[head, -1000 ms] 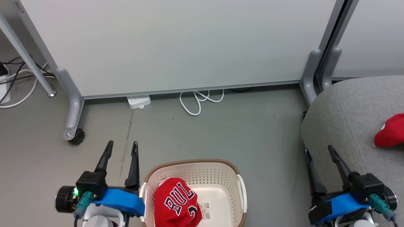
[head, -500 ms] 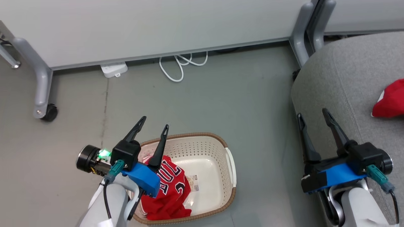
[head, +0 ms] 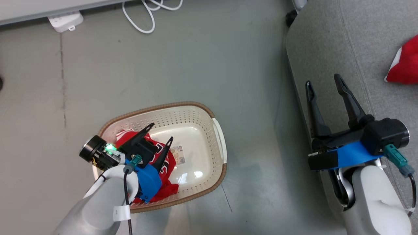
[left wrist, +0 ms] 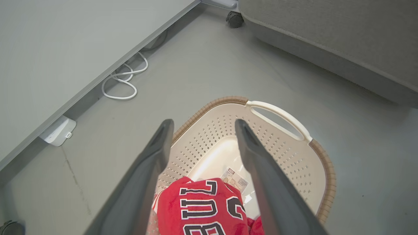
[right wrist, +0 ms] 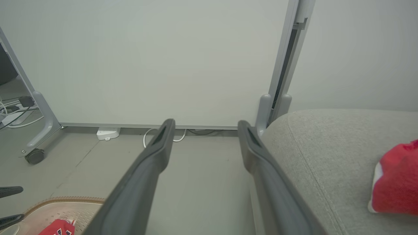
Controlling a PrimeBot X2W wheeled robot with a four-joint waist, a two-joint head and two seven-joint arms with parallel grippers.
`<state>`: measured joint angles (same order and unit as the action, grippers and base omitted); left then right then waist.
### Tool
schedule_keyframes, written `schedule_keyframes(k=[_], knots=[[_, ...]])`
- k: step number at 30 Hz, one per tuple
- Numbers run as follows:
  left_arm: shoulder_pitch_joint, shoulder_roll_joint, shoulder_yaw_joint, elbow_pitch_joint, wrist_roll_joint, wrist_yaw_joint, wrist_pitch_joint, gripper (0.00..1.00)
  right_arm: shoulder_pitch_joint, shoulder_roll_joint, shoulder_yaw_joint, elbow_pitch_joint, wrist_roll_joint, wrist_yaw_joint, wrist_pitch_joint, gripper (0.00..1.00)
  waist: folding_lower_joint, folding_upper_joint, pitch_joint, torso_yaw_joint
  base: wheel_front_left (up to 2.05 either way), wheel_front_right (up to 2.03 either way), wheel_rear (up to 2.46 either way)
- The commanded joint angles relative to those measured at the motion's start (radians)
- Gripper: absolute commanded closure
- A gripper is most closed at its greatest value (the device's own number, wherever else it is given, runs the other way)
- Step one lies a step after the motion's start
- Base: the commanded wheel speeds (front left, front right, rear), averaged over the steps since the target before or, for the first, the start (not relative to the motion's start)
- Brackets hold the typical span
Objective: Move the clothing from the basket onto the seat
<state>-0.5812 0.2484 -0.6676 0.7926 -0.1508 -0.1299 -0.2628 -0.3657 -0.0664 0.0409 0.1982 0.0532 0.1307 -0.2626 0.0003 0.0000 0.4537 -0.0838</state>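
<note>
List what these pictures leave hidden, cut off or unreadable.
- The jersey lettering: the left wrist view's bottom edge cuts it; in the head view the left gripper covers part.
- The red garment on the seat: cut by the head view's right edge.
- The label in the basket: print too small to read.

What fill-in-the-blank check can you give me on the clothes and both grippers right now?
1. The BULLS jersey lies inside the ____.
2. The left gripper, above that jersey, is ____.
3. The plain red garment lies on the grey ____.
4. The right gripper holds ____.
Missing words: basket; open; seat; nothing.
</note>
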Motion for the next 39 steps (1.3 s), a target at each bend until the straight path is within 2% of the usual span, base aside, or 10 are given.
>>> schedule_keyframes(k=[1,13,21,29,39], knots=[[-0.032,0.011,-0.02,0.02,-0.007,0.0,-0.003,0.0,-0.022,0.006,0.004,-0.008,-0.006,0.0,-0.004,0.0,-0.0003,0.0,0.061,-0.031,0.0,0.0,0.0],[-0.202,0.037,-0.277,0.277,-0.061,0.0,0.005,0.0,-0.123,0.012,-0.005,-0.05,-0.016,0.0,-0.003,0.0,-0.0003,0.0,0.253,-0.073,0.0,0.0,0.0],[-0.284,0.052,-0.427,0.404,-0.105,0.0,0.098,0.0,-0.169,0.014,-0.024,-0.092,-0.026,0.0,-0.004,0.0,-0.0003,0.0,0.369,-0.102,0.0,0.0,0.0],[-0.376,0.079,-0.522,0.446,-0.144,0.0,0.185,0.0,-0.198,0.016,-0.036,-0.141,-0.037,0.0,-0.003,0.0,-0.0003,0.0,0.48,-0.122,0.0,0.0,0.0],[-0.467,0.108,-0.576,0.465,-0.165,0.0,0.242,0.0,-0.205,0.016,-0.046,-0.208,-0.046,0.0,-0.004,0.0,-0.0003,0.0,0.587,-0.149,0.0,0.0,0.0]])
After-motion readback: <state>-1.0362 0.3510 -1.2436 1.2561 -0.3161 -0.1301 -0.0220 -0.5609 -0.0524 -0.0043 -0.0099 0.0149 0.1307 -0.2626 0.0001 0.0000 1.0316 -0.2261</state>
